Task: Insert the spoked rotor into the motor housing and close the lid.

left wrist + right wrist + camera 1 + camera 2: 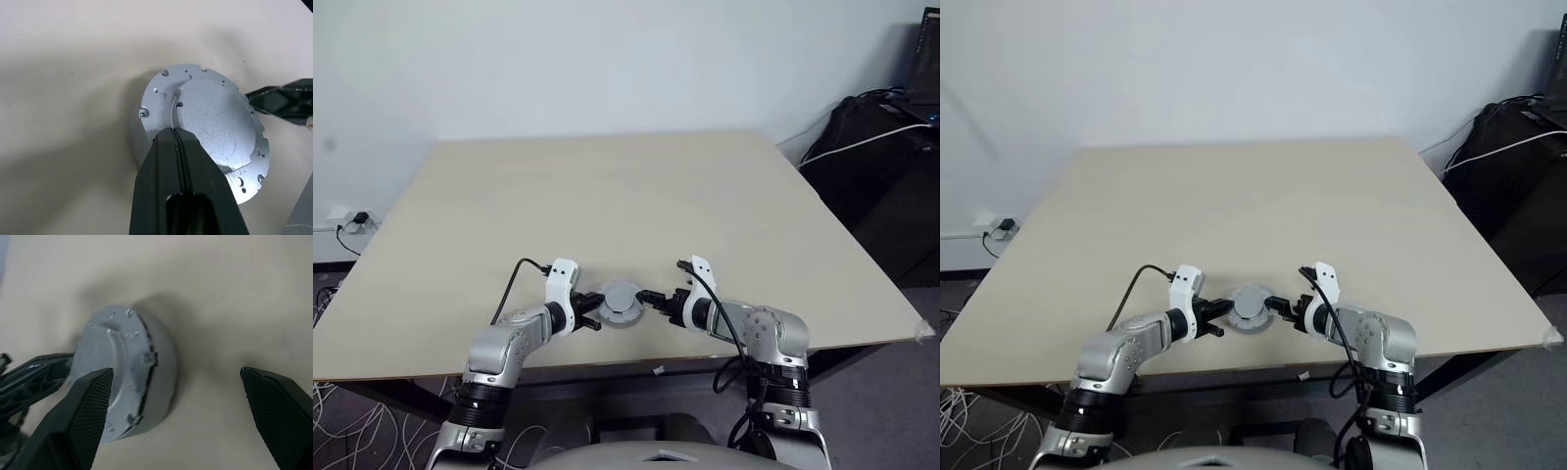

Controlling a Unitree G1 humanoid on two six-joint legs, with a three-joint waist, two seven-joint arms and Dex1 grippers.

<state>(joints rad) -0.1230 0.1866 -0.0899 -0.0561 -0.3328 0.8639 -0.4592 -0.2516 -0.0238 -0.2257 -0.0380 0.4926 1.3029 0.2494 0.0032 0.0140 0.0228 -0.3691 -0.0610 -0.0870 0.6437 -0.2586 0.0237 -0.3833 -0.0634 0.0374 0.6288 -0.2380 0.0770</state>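
Observation:
A round silvery motor housing stands on the table near its front edge, with the smooth silvery lid lying on top of it. The spoked rotor is hidden. My left gripper is shut with nothing between its fingers. Its tip rests against the lid's rim on the left side. On the housing's right, my right gripper stands open. One of its fingers is close in front of the housing wall, and the other finger is apart over bare table.
The beige table stretches far behind the housing, and its front edge lies just below both hands. A dark bag with a white cable sits off the table to the right. A wall socket is at the left.

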